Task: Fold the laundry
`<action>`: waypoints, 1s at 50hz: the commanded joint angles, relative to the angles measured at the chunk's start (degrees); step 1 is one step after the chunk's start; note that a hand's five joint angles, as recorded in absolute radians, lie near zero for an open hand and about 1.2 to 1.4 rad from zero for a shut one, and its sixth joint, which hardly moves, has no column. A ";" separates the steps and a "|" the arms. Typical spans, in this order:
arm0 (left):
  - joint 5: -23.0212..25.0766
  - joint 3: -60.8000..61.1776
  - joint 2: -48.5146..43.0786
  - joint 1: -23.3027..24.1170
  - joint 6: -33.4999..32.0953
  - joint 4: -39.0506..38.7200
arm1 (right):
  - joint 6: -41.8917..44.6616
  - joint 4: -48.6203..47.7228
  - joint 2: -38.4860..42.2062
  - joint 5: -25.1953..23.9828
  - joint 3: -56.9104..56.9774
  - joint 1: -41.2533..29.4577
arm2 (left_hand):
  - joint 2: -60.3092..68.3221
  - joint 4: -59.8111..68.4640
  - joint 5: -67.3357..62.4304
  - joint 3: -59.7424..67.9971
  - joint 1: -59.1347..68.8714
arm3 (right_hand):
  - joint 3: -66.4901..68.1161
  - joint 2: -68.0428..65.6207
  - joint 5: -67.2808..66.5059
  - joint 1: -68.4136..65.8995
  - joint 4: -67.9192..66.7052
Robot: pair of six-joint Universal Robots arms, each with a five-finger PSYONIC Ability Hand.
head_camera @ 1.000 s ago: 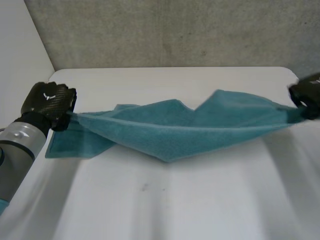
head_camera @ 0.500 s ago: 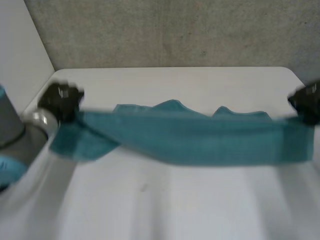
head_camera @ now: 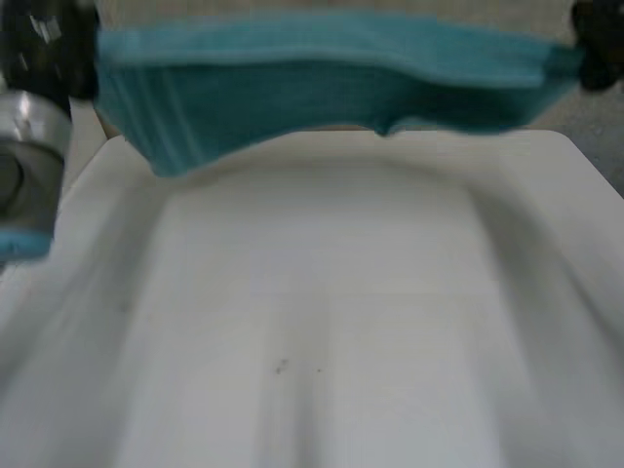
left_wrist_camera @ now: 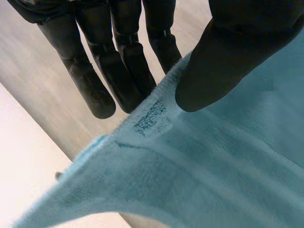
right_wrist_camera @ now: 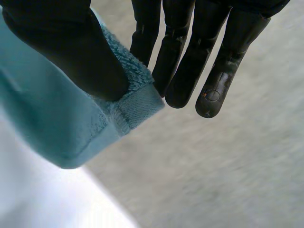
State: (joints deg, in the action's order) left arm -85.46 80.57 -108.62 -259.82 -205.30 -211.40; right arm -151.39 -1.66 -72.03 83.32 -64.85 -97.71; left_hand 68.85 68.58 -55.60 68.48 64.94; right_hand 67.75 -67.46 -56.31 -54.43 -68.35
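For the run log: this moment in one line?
left hand: pinching towel end | right hand: pinching opposite corner | towel: stretched above table

A white table [head_camera: 331,322] with rounded far corners lies under soft, even light. Two tiny dark specks [head_camera: 281,367] sit near the middle of the tabletop. A rough, mottled grey concrete wall [head_camera: 597,115] stands behind the table's far edge and shows past the table's far right corner.
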 commanded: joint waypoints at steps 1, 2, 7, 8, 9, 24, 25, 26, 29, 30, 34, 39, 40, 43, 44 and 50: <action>0.29 17.52 0.07 -0.96 -0.54 0.28 | 0.22 0.25 -1.18 -4.83 -15.82 0.24 | 11.15 11.42 -14.40 11.52 15.06 | 12.25 -12.54 -13.69 -25.57 -11.65; 0.38 19.09 0.07 -0.96 -0.54 0.11 | 0.22 0.25 -1.18 -4.84 -15.83 0.24 | 11.15 11.42 -14.40 11.52 15.06 | 12.25 -12.54 -13.69 -25.57 -11.65; 0.38 27.78 -0.19 0.01 -0.45 0.55 | 1.89 -0.27 -1.18 -6.07 -27.07 3.84 | 11.15 11.42 -14.40 11.52 15.06 | 12.25 -12.54 -13.69 -25.57 -11.65; 0.38 28.41 -0.28 0.01 -0.45 0.55 | 2.15 -0.36 -1.18 -6.15 -27.95 4.54 | 11.15 11.42 -14.40 11.52 15.06 | 12.25 -12.54 -13.69 -25.57 -11.65; 0.38 28.42 -0.28 0.01 -0.45 0.55 | 2.15 -0.36 -1.18 -6.15 -27.96 4.55 | 11.15 11.42 -14.40 11.52 15.06 | 12.25 -12.54 -13.69 -25.57 -11.65; 0.47 28.95 -1.68 -2.62 -0.36 0.11 | -0.12 -1.77 -1.27 -8.97 -30.86 12.28 | -30.72 -30.44 27.46 -30.34 -26.80 | 12.25 -12.54 -13.69 -25.57 -11.65; 0.56 28.94 -2.56 -3.06 -0.36 0.11 | -0.39 -1.86 -1.27 -8.97 -30.86 12.55 | -31.05 -30.78 27.79 -30.67 -27.14 | 12.25 -12.54 -13.69 -25.57 -11.65; 0.56 28.86 -3.00 -3.24 -0.36 0.11 | -0.74 -1.86 -1.18 -8.97 -30.86 12.81 | -31.22 -30.94 27.96 -30.84 -27.31 | 12.25 -12.54 -13.69 -25.57 -11.65; 1.34 28.59 -4.23 -3.85 -0.28 0.19 | -1.62 -1.95 -1.18 -9.06 -30.86 13.69 | -31.39 -31.11 28.13 -31.01 -27.48 | 12.25 -12.54 -13.69 -25.57 -11.65; 1.61 28.59 -4.50 -3.94 -0.28 0.28 | -1.63 -2.03 -1.18 -9.06 -30.78 13.95 | -31.39 -31.11 28.13 -31.01 -27.48 | 12.25 -12.54 -13.69 -25.57 -11.65; 2.58 28.68 -5.38 -4.03 -0.28 0.46 | -1.63 -2.38 -0.74 -9.06 -30.77 14.57 | -31.56 -31.28 28.30 -31.18 -27.64 | 12.25 -12.54 -13.69 -25.57 -11.65; 2.31 28.59 -5.99 -4.03 -0.45 0.37 | -1.71 -3.26 -0.30 -8.97 -31.13 14.84 | -31.39 -31.11 28.13 -31.01 -27.48 | 12.25 -12.54 -13.69 -25.57 -11.65; 2.31 28.59 -6.08 -4.03 -0.45 0.37 | -1.71 -3.44 -0.21 -8.97 -31.30 14.83 | -31.39 -31.11 28.13 -31.01 -27.48 | 12.25 -12.54 -13.69 -25.57 -11.65; 2.23 28.33 -6.43 -4.21 -0.45 0.28 | -1.71 -3.79 -0.21 -8.97 -31.48 14.75 | -30.72 -30.44 27.46 -30.34 -26.80 | 12.25 -12.54 -13.69 -25.57 -11.65; 2.23 28.24 -6.52 -4.21 -0.45 0.28 | -1.80 -4.05 -0.21 -8.97 -31.57 14.75 | -30.72 -30.44 27.46 -30.34 -26.80 | 12.25 -12.54 -13.69 -25.57 -11.65; 2.14 27.36 -7.66 -4.47 -0.80 0.90 | -3.82 -4.85 -0.30 -8.97 -31.83 14.75 | 10.20 10.47 -13.46 10.58 14.11 | 12.25 -12.54 -13.69 -25.57 -11.65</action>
State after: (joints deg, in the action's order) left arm -83.18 108.66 -115.47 -264.12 -205.84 -211.00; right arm -153.60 -5.76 -72.24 74.36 -96.43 -82.91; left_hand 45.45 45.43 -34.71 45.47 46.47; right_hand 67.75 -67.46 -56.41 -54.43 -68.35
